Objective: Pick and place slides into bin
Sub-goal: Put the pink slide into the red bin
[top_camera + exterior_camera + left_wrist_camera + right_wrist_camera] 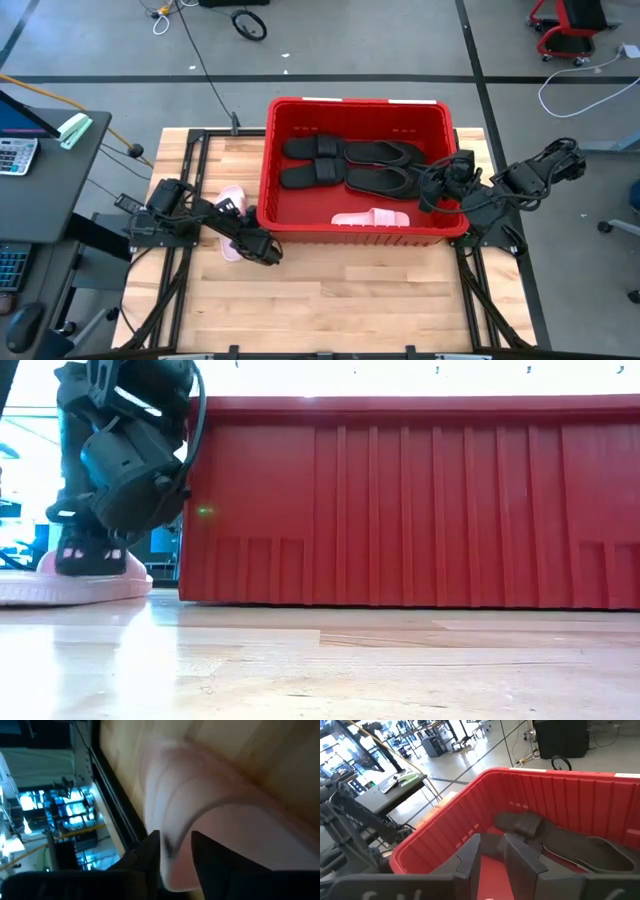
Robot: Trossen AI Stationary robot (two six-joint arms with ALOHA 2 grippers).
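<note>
A pale pink slide [231, 194] lies flat on the table just left of the red bin [268, 170]; it also shows in the low view [40, 588]. My left gripper [238, 232] reaches down onto it, and its fingers are closing on a pink part in the left wrist view [175, 852]. Several black slides [385, 153] and another pink slide [372, 217] lie on the bin's floor. My right gripper [492, 855] hovers over the bin's right end [447, 180], slightly open and empty. My left gripper is closing on a raised pink part of the slide [172, 862] between its two fingers [150, 852]; blur hides which part. The fingers come from above, slanting toward the table's left [85, 555]. The slide's sole rests flat on the table.
The bin [400, 500] stands tall right beside the pink slide. A desk with a calculator [15, 155] is off the table's left. Bare wooden table [340, 300] lies near the front edge.
</note>
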